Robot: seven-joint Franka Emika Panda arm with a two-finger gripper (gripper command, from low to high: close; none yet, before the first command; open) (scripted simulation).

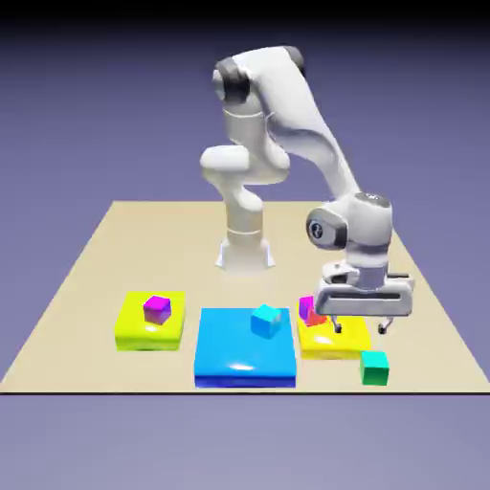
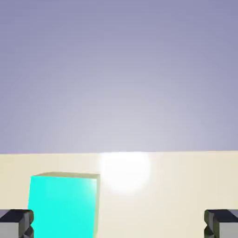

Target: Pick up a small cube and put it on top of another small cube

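- The small plain teal-green cube (image 1: 375, 367) is sitting on the tan bench (image 1: 86, 278) near its front edge, just beside the right-hand flat yellow block (image 1: 330, 342).
- The white robot's hand (image 1: 360, 328) is hovering over that yellow block, just behind the cube, fingers spread wide open and gripping nothing.
- In the hand view the cube (image 2: 64, 204) is showing low and left, next to one grey fingertip (image 2: 16, 223).
- A big flat blue block (image 1: 244, 356) is carrying a cyan-blue cube (image 1: 266, 322).

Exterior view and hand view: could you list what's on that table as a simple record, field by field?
arm: white, reaching down over the table
gripper: open, holding nothing
teal-green cube: alone on the table, below the gripper
cyan-blue cube: on the blue slab
magenta-purple cubes: one on the yellow slab at the exterior view's left, another on the yellow slab beside the gripper
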